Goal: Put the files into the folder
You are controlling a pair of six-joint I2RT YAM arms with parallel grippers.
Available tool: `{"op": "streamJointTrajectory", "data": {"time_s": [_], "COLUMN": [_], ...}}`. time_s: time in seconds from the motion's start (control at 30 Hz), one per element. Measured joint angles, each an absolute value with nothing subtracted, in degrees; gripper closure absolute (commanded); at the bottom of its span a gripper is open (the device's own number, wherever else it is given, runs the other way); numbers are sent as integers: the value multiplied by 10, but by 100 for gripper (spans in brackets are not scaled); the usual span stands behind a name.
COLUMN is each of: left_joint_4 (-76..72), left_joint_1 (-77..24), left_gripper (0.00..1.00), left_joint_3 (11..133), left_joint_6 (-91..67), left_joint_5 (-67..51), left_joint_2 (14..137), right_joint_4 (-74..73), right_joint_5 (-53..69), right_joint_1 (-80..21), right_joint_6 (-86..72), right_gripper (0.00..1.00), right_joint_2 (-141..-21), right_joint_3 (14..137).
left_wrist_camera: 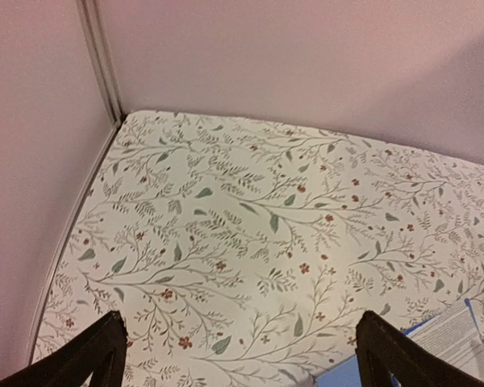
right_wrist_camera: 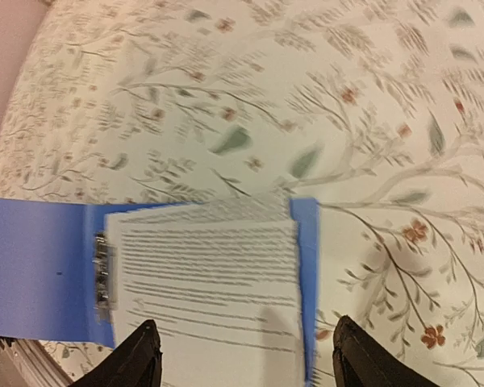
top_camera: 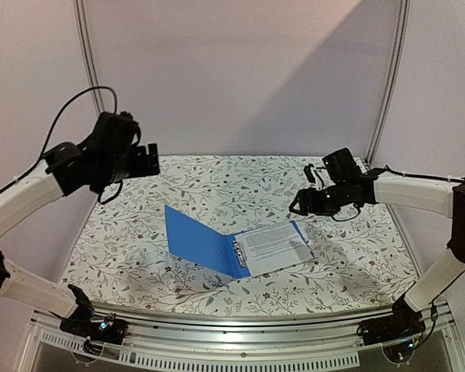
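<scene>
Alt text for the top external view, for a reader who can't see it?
An open blue folder lies on a floral-patterned table with the white files resting on its right half. The left gripper hangs open high at the far left; the right gripper hangs open near the folder's far right corner.

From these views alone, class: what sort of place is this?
Probably a robot test booth: plain partition walls on metal posts, a left arm and right arm bolted at the edge of a floral-covered table, where an open blue ring binder holds printed sheets.
</scene>
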State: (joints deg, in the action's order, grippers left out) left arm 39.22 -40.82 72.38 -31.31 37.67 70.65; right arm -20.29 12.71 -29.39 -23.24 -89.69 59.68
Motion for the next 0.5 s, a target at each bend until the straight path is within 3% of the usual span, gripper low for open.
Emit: {"op": "streamJointTrajectory", "data": {"time_s": [0.3,0.5], "left_joint_4": [396,266], "left_joint_1": [-335,-329], "left_gripper": [0,1], "left_joint_3": [495,337], "left_joint_6": [-403,-449], "left_joint_5": [272,75], "left_joint_2": [526,500], "right_joint_4": [-189,-153], "right_joint_5": [158,232], "right_joint_1": [-237,-237], "right_joint_6": [-265,-288], "right_gripper": [29,30], "right_joint_2": [-978,-1003], "right_joint_3": [538,533]}}
